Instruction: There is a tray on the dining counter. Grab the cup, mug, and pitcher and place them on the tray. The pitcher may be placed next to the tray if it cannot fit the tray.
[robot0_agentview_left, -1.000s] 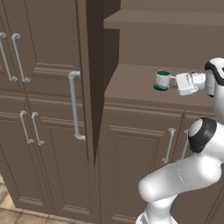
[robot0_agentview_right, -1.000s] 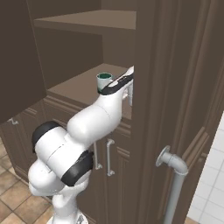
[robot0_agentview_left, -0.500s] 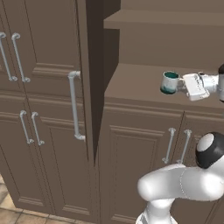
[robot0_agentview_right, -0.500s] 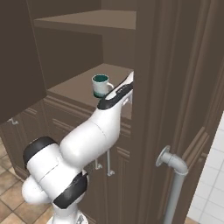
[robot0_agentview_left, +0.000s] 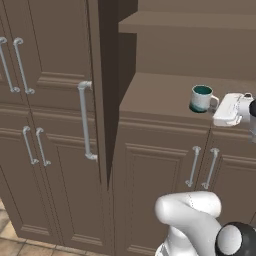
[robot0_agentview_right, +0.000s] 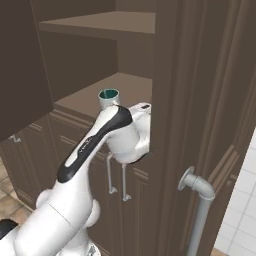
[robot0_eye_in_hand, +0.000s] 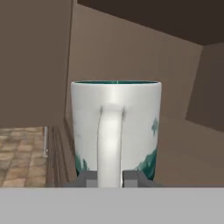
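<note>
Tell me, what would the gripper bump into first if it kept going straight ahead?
The mug. The gripper is shut on its white handle, so the cup wall sits right in front. Past the mug, probably the brown cabinet back wall, though depth is hard to judge.

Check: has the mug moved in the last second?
Yes. In the left base view the mug, handle clamped in the gripper, has slid right along the shelf, away from the cabinet's left wall.
</note>
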